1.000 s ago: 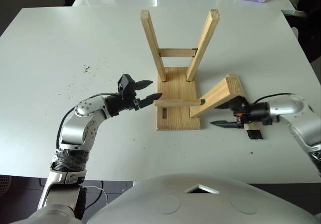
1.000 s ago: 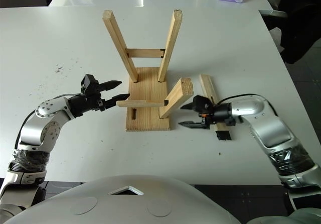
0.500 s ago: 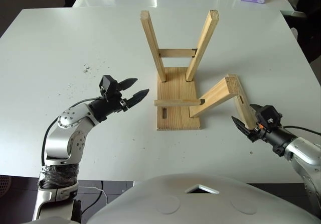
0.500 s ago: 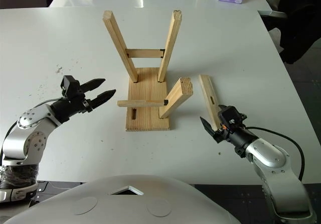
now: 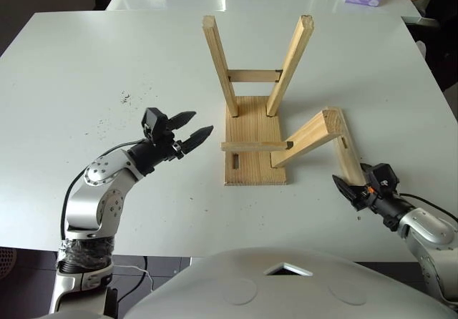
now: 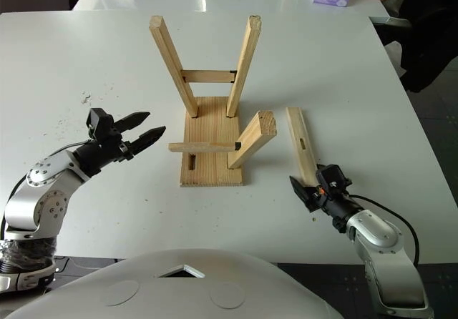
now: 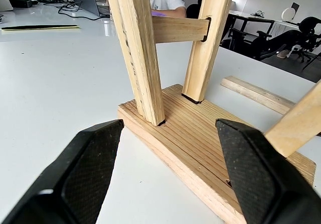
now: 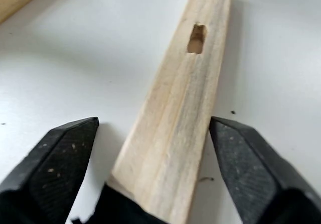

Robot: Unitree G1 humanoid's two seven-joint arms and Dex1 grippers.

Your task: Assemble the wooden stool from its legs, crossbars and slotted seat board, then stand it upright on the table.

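Two right fingers, spread wide, flank end of loose leg.

My left gripper hovers, fingers spread, just left of the board; my right gripper sits at the near end of the loose leg.

White table with seat board, loose leg

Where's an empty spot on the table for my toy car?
The table is bare far left, between its edge and the upright legs, and far right, past the loose leg. Crowded: the seat board, between left hand and right hand.
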